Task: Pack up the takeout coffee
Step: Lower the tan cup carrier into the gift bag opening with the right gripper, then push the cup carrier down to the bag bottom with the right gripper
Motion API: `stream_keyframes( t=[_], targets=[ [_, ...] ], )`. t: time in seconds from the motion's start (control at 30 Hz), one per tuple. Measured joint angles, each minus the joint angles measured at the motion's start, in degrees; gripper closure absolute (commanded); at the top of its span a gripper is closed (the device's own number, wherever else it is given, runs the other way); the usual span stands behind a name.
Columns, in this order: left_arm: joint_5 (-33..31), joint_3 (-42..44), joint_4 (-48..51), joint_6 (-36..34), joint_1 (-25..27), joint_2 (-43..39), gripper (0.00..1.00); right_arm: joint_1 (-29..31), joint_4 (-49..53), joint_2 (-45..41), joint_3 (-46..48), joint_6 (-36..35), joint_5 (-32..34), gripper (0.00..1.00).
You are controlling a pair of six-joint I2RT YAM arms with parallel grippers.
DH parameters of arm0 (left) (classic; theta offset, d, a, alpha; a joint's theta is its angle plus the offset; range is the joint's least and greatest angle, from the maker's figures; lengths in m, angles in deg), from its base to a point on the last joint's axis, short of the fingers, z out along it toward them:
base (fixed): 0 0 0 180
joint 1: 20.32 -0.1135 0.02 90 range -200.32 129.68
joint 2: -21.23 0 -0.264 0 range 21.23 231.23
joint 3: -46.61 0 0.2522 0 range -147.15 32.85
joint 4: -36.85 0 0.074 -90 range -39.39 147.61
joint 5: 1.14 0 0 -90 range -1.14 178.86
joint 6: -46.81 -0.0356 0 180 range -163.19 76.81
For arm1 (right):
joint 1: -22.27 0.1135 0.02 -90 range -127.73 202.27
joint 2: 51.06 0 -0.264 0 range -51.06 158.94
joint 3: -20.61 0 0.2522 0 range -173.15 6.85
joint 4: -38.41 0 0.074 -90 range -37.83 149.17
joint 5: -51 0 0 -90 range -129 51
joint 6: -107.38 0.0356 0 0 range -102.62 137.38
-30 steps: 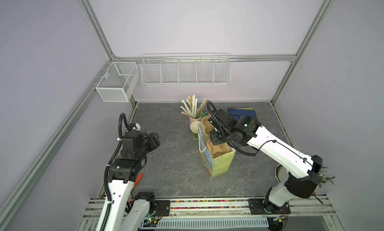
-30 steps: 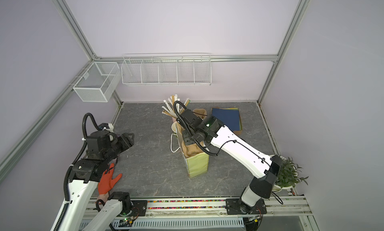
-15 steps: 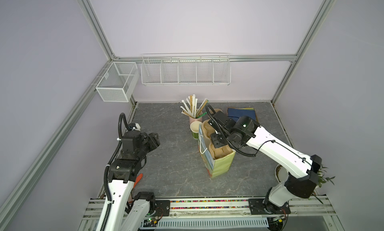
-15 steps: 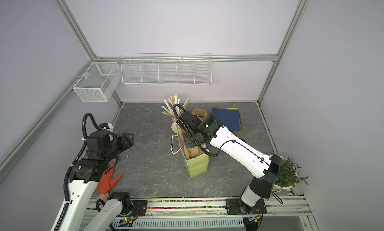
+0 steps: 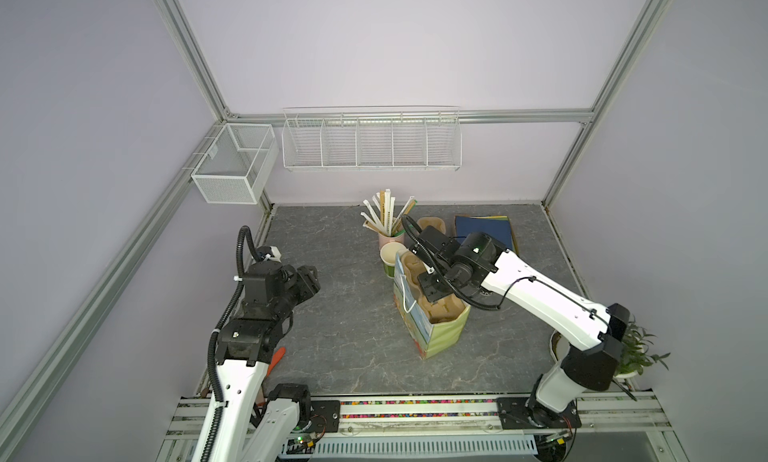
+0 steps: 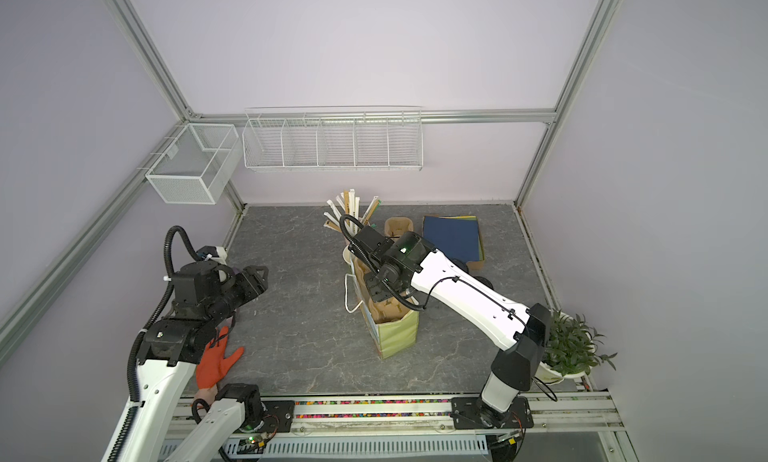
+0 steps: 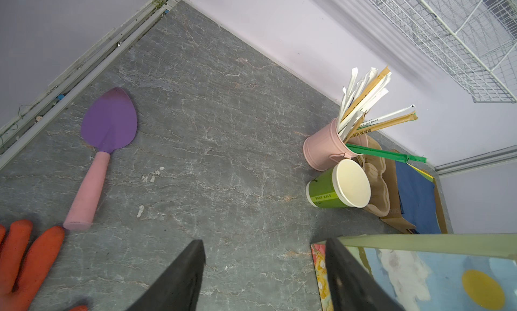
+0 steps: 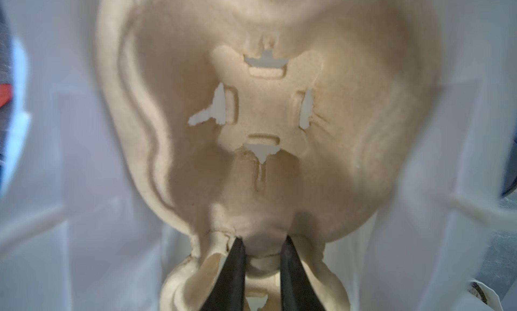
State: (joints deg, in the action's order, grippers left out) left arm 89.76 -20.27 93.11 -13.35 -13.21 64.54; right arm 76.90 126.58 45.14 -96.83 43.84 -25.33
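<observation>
Right wrist view is showing my right gripper [image 8: 261,244] pinching the middle ridge of the pulp cup carrier [image 8: 265,108], down inside the paper bag [image 5: 440,335]. My left gripper [image 7: 264,242] is hanging spread wide, empty, over the table [image 7: 223,128]. The black takeout coffee [image 6: 482,279] is sitting mostly hidden behind my right arm, near the bag.

Orange glove [image 7: 42,253] was cut off at the left wrist view's edge; paper bag [image 8: 84,156] was blurred in the right wrist view
</observation>
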Motion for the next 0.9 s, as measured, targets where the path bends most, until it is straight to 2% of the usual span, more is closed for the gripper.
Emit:
stream_keyframes(
  t=[0.27,0.9],
  targets=[
    [0.02,-0.02,0.02,0.00,0.00,1.46,0.31,0.00,3.80,2.47,-4.44,-1.29,-0.09,0.79],
    [0.02,0.00,0.02,-0.02,0.00,1.55,0.31,0.37,5.16,5.14,-4.44,-1.64,-0.85,0.77]
  ],
)
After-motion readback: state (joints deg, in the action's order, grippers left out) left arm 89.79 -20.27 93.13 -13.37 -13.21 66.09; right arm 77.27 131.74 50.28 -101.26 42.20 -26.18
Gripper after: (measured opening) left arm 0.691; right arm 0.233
